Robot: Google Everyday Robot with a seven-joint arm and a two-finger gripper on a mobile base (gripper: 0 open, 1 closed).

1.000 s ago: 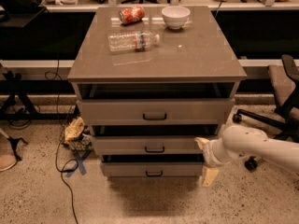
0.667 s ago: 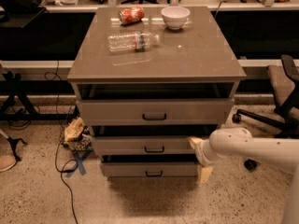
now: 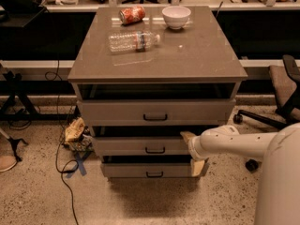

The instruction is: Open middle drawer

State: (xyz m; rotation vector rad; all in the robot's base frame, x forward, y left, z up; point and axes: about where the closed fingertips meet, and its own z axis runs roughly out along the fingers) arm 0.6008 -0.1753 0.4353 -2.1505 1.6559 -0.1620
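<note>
The middle drawer [image 3: 126,146] is the second of three grey-beige fronts in the cabinet [image 3: 159,55], with a small black bar handle [image 3: 154,150]. A dark gap shows above its front. My gripper [image 3: 192,152] is at the right end of this drawer's front, right of the handle. It is open, with one beige fingertip [image 3: 187,136] at the drawer's top edge and the other [image 3: 198,168] down by the bottom drawer [image 3: 136,170]. My white arm [image 3: 243,144] reaches in from the right.
On the cabinet top lie a clear plastic bottle [image 3: 133,41], a red can [image 3: 131,15] and a white bowl [image 3: 176,17]. An office chair [image 3: 283,97] stands at the right. Cables and a crumpled bag [image 3: 75,132] lie on the floor at the left.
My gripper and arm have moved left, from beside the cabinet's right edge onto the right end of the middle drawer's front. The drawers have not visibly moved.
</note>
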